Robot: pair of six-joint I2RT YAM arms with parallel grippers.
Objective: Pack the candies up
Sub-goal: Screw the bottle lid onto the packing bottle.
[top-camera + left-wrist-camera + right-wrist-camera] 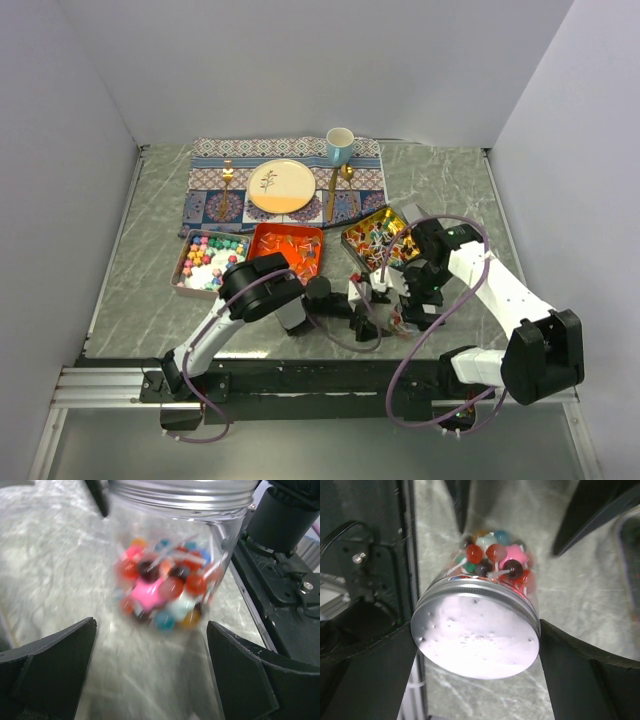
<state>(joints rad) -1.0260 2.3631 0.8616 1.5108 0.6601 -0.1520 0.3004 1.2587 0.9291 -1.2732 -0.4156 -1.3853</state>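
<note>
A clear jar (175, 545) with a silver screw lid (477, 630) holds several mixed candies (160, 592), also seen through its wall in the right wrist view (492, 555). My right gripper (477, 634) is open around the lid, one finger on each side, with the jar on the marble table. My left gripper (150, 665) is open, with its jaws wide apart and the jar just beyond them, untouched. In the top view both grippers (370, 310) (408, 300) meet near the front centre and the jar is mostly hidden between them.
Three tins stand behind the grippers, holding pastel lumps (208, 262) in one and lollipops in the other two. Farther back a placemat (210, 195) carries a plate (281, 186), cup (340, 146), fork (227, 180) and spoon (345, 180). The black arm base rail (280, 595) runs close beside the jar.
</note>
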